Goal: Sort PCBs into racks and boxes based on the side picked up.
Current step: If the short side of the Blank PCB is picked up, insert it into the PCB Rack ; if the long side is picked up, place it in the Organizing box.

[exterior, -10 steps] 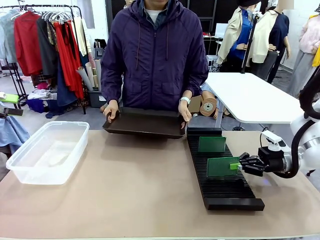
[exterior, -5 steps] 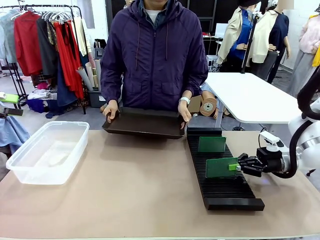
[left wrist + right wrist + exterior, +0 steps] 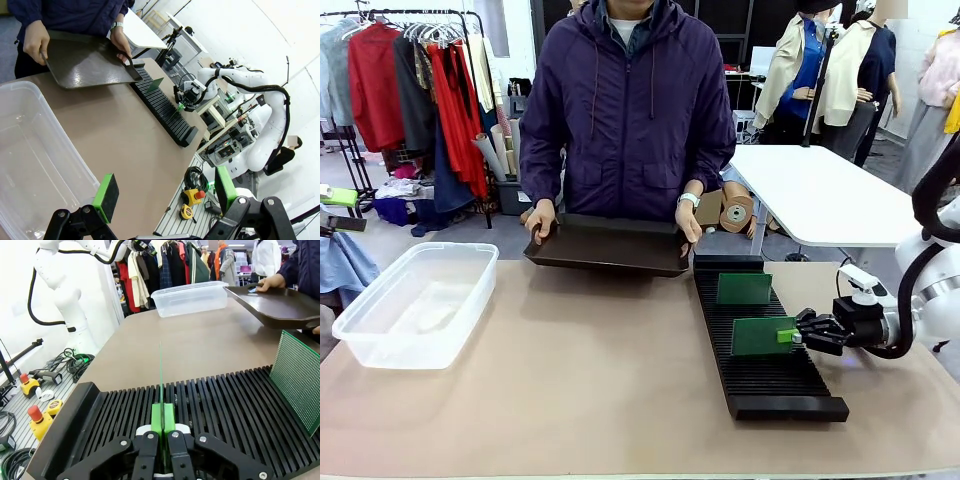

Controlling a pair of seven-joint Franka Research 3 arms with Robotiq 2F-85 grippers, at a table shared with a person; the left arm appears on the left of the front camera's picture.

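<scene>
— Boards first. Where were the green circuit boards?

— One circuit board (image 3: 763, 336) stood up on its edge in a slot of the long black rack (image 3: 760, 385). The right gripper (image 3: 788, 335) pinched the board's side edge between its green pads (image 3: 162, 418), pressed tight on it. From the wrist camera the board looked like a thin green line going straight up.

— Was there another one?

— Yes. A second board (image 3: 744, 288) stood in a slot farther back on the same rack, nearer the person, well apart from the first.

— And the clear tub?

— The clear plastic tub (image 3: 420, 300) sat on the robot's left side of the tan table (image 3: 580, 380), far from the rack.

— What about the other gripper?

— The left gripper (image 3: 165, 192) hung beside the tub with its fingers spread wide, holding nothing.

— And the person?

— The person in a purple jacket (image 3: 630, 100) stood at the far side. Both hands held a flat dark tray (image 3: 610, 245), tipped a bit, just beside the back end of the rack.
</scene>
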